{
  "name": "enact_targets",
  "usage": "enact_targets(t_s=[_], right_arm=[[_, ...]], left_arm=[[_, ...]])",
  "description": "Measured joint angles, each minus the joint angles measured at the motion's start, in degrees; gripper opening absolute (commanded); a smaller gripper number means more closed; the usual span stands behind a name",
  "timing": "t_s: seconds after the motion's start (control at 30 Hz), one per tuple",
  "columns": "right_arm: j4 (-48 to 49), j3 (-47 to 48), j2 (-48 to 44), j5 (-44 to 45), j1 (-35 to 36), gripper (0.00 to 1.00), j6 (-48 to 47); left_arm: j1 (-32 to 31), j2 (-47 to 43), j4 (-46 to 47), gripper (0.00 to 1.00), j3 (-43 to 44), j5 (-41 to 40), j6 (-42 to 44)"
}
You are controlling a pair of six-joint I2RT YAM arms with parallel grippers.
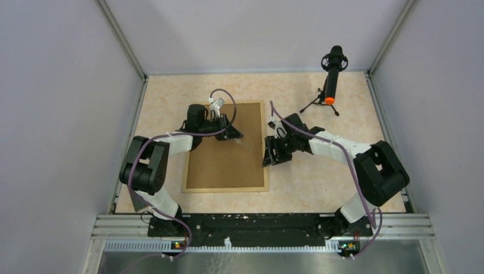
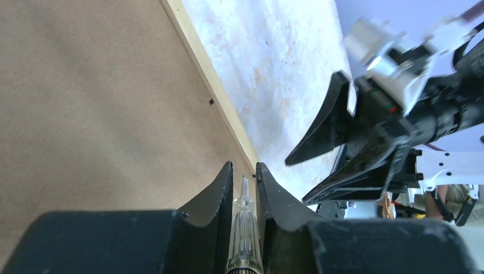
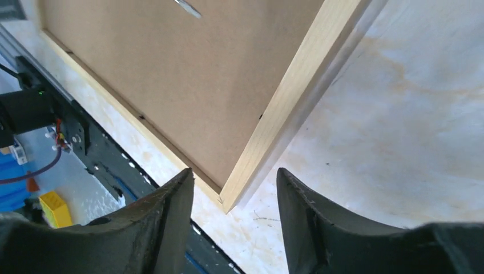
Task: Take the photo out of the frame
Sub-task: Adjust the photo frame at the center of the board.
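left gripper [image 2: 244, 171]: clamped on a clear-handled screwdriver [image 2: 244, 240], metal tip poking out past my fingers
right gripper [image 3: 235, 180]: let go, jaws apart, nothing in them, hanging just off the right rail of the frame [image 3: 285, 103], with its near right corner showing between my fingers
left arm: elbow folded back on the left, wrist over the frame's upper half, tool aimed toward the right rail
right arm: comes in low from the right, facing my left gripper across that rail
frame: flat on the table [image 1: 319, 182], back up, brown fibreboard [image 1: 225, 165] showing
photo: can't see it
around: microphone on a tripod [image 1: 333, 71] at the far right, well apart
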Motion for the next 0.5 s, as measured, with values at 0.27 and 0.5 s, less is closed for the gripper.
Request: enact_targets(t_s=[0.27,0.5], right_arm=[[6.16,2.36,-7.76,4.11,-4.59,0.99,-12.57],[10.99,8.20,-5.40,2.34,-4.63,0.98,-25.29]], left_arm=[[0.00,1.29,6.03,0.00,1.25,3.56,-6.58],[0.00,1.29,6.58,0.00,4.35,4.87,-9.44]])
